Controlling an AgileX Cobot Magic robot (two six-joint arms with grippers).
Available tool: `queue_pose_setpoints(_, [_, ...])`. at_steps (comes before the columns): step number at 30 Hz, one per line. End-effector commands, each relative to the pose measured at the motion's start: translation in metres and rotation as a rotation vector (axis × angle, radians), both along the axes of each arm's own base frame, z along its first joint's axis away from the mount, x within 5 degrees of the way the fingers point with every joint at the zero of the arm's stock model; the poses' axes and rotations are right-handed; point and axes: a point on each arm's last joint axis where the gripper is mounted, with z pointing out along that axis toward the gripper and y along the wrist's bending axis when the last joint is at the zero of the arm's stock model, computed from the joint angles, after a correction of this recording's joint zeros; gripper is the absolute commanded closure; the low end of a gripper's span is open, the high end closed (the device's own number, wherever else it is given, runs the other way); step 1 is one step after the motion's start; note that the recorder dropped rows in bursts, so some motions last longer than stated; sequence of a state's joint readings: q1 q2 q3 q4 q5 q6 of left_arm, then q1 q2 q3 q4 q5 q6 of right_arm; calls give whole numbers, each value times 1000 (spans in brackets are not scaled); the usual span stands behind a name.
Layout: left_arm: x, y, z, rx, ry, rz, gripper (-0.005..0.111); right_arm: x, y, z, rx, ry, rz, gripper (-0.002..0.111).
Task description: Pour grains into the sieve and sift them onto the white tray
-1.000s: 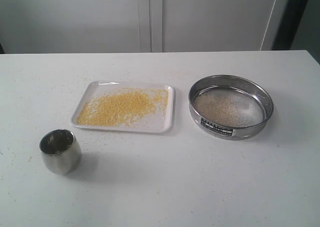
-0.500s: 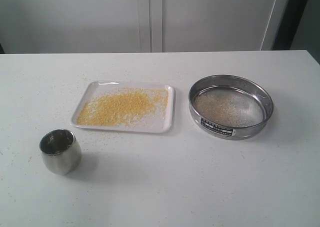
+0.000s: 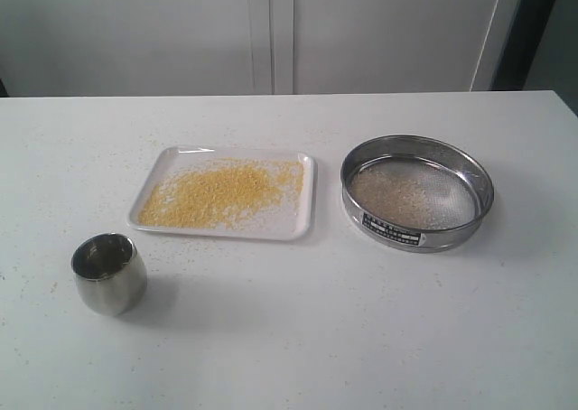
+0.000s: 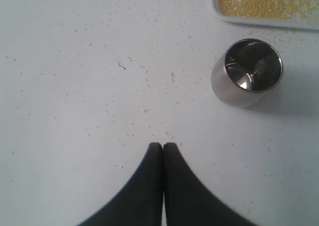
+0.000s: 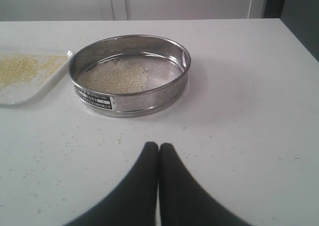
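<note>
Golden grains point(image 3: 221, 191) lie spread over the white tray point(image 3: 305, 220) at the table's middle left. To its right the steel sieve point(image 3: 417, 234) rests on the table, with pale whitish grains point(image 3: 393, 198) on its mesh. Neither arm shows in the exterior view. My left gripper point(image 4: 163, 145) is shut and empty above the bare table, apart from a small steel cup point(image 4: 247, 72); the tray's corner point(image 4: 222, 14) shows beyond. My right gripper point(image 5: 159, 146) is shut and empty, short of the sieve point(image 5: 130, 102), with the tray's edge point(image 5: 50, 81) beside it.
The small rounded steel cup point(image 3: 109, 273) stands upright and looks empty at the front left of the white table point(image 3: 361, 338). Stray grains speckle the tabletop around the tray and cup. A white cabinet wall point(image 3: 271, 31) rises behind the table.
</note>
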State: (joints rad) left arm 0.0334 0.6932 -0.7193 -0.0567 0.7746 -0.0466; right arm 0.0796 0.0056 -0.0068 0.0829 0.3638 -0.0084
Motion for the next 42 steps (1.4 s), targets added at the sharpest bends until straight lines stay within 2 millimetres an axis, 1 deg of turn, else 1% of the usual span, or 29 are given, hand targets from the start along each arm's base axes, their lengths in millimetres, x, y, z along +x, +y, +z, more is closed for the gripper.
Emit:
queue_pose_setpoints(1, [-1,0,1,-6,-4,1,107,0,0,-1,-26,-17,4,108])
queue_pose_setpoints(7, [-1,0,1,-6,-4,1,107,0,-2,-1,-70,-21,0,108])
queue_pose_setpoints(42, [-1,0,1,-6,-4,1,107,0,-2,0,-70,-26,0,108])
